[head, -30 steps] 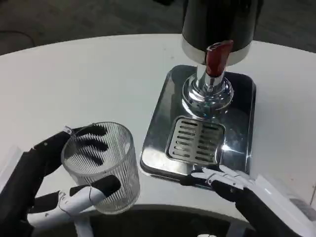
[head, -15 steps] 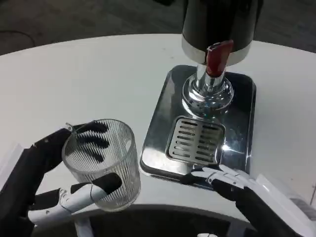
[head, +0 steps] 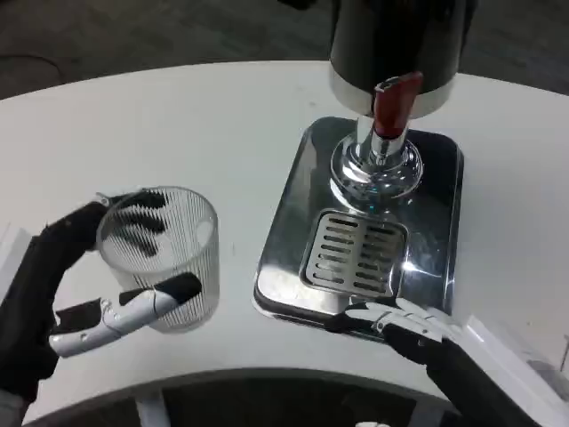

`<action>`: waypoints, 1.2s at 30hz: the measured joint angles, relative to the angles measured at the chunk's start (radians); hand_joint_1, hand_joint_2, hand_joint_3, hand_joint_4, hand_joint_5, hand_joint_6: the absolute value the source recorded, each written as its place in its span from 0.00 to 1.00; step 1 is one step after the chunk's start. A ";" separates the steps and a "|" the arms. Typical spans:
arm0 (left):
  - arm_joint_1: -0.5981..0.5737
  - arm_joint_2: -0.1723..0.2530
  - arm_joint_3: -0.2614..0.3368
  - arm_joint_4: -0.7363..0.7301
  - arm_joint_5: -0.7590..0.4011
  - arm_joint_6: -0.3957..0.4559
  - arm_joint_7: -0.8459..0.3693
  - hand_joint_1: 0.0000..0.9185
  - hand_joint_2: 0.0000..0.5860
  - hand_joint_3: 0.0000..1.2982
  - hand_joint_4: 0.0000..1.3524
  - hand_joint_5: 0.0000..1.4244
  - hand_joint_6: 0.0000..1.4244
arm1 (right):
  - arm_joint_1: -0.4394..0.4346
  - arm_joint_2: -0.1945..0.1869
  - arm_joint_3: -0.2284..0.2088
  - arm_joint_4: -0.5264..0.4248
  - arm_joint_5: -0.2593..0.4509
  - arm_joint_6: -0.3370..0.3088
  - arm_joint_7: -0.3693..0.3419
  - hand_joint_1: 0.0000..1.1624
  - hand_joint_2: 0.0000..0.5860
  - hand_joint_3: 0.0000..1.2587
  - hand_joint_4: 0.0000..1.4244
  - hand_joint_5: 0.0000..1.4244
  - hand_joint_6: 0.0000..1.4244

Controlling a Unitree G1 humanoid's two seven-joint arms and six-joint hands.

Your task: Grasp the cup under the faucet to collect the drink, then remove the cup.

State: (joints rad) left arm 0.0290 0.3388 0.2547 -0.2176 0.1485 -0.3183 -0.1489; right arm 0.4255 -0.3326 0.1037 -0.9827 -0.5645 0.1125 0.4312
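Holding the cup [head: 160, 258] in my left hand [head: 67, 285], fingers wrapped around its ribbed wall, I have it well left of the tray [head: 293, 222]. My right hand [head: 404, 325] rests open at the tray's near edge. Next: carry the cup right, onto the grate [head: 354, 253] under the faucet [head: 378, 165].

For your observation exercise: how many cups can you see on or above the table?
1: a ribbed clear cup held by the left hand, left of the drip tray.
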 measured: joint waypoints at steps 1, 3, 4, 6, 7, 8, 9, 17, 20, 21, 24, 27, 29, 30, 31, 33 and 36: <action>-0.022 0.000 -0.002 0.020 0.018 -0.006 0.014 0.64 0.21 0.60 0.64 0.64 0.34 | 0.002 0.002 -0.001 -0.002 0.000 0.000 -0.001 0.47 0.79 0.21 0.10 0.05 0.02; -0.080 0.000 -0.017 0.073 0.042 -0.017 0.040 0.64 0.22 0.60 0.64 0.64 0.34 | 0.008 0.005 -0.005 -0.003 0.000 -0.001 -0.002 0.47 0.79 0.21 0.10 0.05 0.02; -0.107 0.000 -0.028 0.097 0.059 -0.022 0.051 0.64 0.22 0.60 0.64 0.64 0.34 | 0.011 0.006 -0.008 -0.005 0.000 -0.001 -0.002 0.47 0.79 0.21 0.10 0.05 0.02; -0.170 0.001 -0.054 0.164 0.097 -0.038 0.075 0.64 0.22 0.60 0.64 0.64 0.34 | 0.019 0.007 -0.016 -0.008 0.002 -0.003 -0.005 0.47 0.79 0.21 0.10 0.05 0.02; -0.200 0.002 -0.069 0.196 0.109 -0.043 0.085 0.64 0.22 0.61 0.64 0.64 0.34 | 0.023 0.008 -0.020 -0.009 0.002 -0.005 -0.006 0.47 0.79 0.21 0.10 0.05 0.02; -0.239 0.003 -0.086 0.237 0.136 -0.047 0.098 0.64 0.22 0.61 0.64 0.64 0.34 | 0.029 0.008 -0.023 -0.010 0.003 -0.006 -0.008 0.47 0.79 0.21 0.10 0.05 0.02; -0.263 0.003 -0.097 0.262 0.143 -0.048 0.103 0.64 0.21 0.61 0.64 0.64 0.34 | 0.032 0.008 -0.025 -0.011 0.004 -0.007 -0.008 0.47 0.79 0.21 0.10 0.05 0.02; -0.413 -0.011 -0.200 0.466 0.184 -0.074 0.150 0.63 0.22 0.61 0.64 0.64 0.34 | 0.055 0.010 -0.059 -0.021 0.024 -0.012 -0.012 0.47 0.79 0.21 0.10 0.05 0.02; -0.463 -0.013 -0.231 0.524 0.210 -0.086 0.168 0.63 0.22 0.61 0.64 0.64 0.34 | 0.059 0.010 -0.066 -0.022 0.033 -0.014 -0.014 0.47 0.79 0.21 0.10 0.05 0.02; -0.474 -0.013 -0.240 0.538 0.214 -0.091 0.172 0.63 0.22 0.61 0.64 0.64 0.34 | 0.060 0.010 -0.068 -0.022 0.036 -0.015 -0.015 0.47 0.79 0.21 0.10 0.05 0.02; -0.507 -0.017 -0.266 0.578 0.218 -0.103 0.186 0.62 0.22 0.61 0.64 0.64 0.34 | 0.065 0.011 -0.081 -0.023 0.044 -0.018 -0.020 0.47 0.79 0.21 0.10 0.05 0.02; -0.525 -0.026 -0.285 0.605 0.224 -0.105 0.201 0.62 0.22 0.61 0.65 0.64 0.34 | 0.073 0.011 -0.091 -0.025 0.045 -0.019 -0.023 0.47 0.79 0.21 0.10 0.05 0.02; -0.538 -0.028 -0.298 0.618 0.228 -0.106 0.208 0.62 0.22 0.61 0.65 0.64 0.34 | 0.076 0.011 -0.092 -0.025 0.046 -0.021 -0.023 0.47 0.79 0.21 0.10 0.05 0.02; -0.544 -0.029 -0.303 0.622 0.231 -0.106 0.211 0.62 0.24 0.61 0.65 0.64 0.34 | 0.076 0.011 -0.092 -0.025 0.047 -0.021 -0.023 0.47 0.79 0.21 0.10 0.05 0.02; -0.550 -0.029 -0.308 0.625 0.235 -0.108 0.212 0.62 0.24 0.61 0.65 0.64 0.34 | 0.076 0.011 -0.092 -0.025 0.047 -0.021 -0.023 0.47 0.79 0.21 0.10 0.05 0.02; -0.558 -0.029 -0.312 0.632 0.237 -0.112 0.218 0.62 0.24 0.61 0.65 0.65 0.34 | 0.077 0.011 -0.093 -0.025 0.049 -0.021 -0.024 0.47 0.79 0.21 0.10 0.05 0.02; -0.569 -0.029 -0.315 0.651 0.246 -0.114 0.232 0.62 0.25 0.61 0.65 0.65 0.34 | 0.077 0.012 -0.095 -0.025 0.050 -0.021 -0.026 0.47 0.79 0.21 0.10 0.05 0.02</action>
State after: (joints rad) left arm -0.5400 0.3097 -0.0601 0.4330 0.3945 -0.4327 0.0829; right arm 0.5023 -0.3209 0.0084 -1.0080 -0.5145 0.0913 0.4050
